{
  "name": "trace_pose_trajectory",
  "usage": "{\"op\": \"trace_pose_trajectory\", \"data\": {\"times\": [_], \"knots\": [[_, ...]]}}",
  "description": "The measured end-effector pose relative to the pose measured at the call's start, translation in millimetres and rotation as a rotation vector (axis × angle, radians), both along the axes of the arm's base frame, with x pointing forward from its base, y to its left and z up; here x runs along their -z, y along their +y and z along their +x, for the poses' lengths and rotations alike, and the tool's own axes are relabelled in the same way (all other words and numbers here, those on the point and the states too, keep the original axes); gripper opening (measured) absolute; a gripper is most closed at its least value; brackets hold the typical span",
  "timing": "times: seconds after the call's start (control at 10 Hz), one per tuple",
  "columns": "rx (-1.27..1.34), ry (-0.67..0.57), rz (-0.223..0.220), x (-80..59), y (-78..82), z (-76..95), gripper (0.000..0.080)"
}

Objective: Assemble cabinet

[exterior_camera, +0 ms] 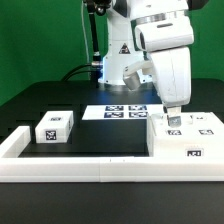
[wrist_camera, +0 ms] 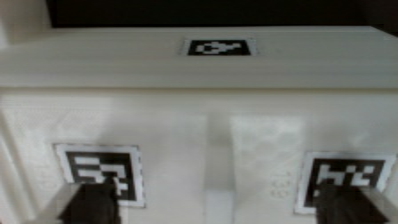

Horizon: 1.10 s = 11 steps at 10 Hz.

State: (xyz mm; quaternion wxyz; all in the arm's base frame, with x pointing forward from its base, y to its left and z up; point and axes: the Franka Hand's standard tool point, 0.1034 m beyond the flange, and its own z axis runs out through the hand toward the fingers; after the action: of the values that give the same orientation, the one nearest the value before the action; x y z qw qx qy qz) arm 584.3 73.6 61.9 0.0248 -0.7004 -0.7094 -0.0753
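The cabinet (exterior_camera: 186, 137) is a large white box with tag markers, lying on the table at the exterior view's right, against the border rail. My gripper (exterior_camera: 173, 118) hangs just over its top, near its left part. In the wrist view the cabinet (wrist_camera: 214, 100) fills the picture, with one tag on its far face and two near my fingers. My gripper (wrist_camera: 217, 206) is open wide. Its dark fingertips (wrist_camera: 86, 205) stand far apart over the white face, with nothing held between them.
A small white tagged block (exterior_camera: 55, 127) sits at the exterior view's left. The marker board (exterior_camera: 125, 110) lies flat in the middle, in front of the arm's base. A long low white border rail (exterior_camera: 90, 172) runs along the front and left edges.
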Motion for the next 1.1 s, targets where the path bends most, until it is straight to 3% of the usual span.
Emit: {"op": "trace_pose_trajectory", "data": {"times": [0.1, 0.2, 0.4, 0.8, 1.1], "knots": [[0.012, -0.008, -0.004, -7.0, -0.1, 1.1, 0.0625], [0.023, -0.013, -0.009, -14.3, 1.4, -0.5, 0.0642], [0.042, -0.019, -0.013, -23.3, 6.4, -4.5, 0.0648], [0.058, -0.009, -0.01, -18.6, 4.2, -6.4, 0.0649], [0.188, 0.009, -0.025, -32.4, 16.8, -33.0, 0.0649]]}}
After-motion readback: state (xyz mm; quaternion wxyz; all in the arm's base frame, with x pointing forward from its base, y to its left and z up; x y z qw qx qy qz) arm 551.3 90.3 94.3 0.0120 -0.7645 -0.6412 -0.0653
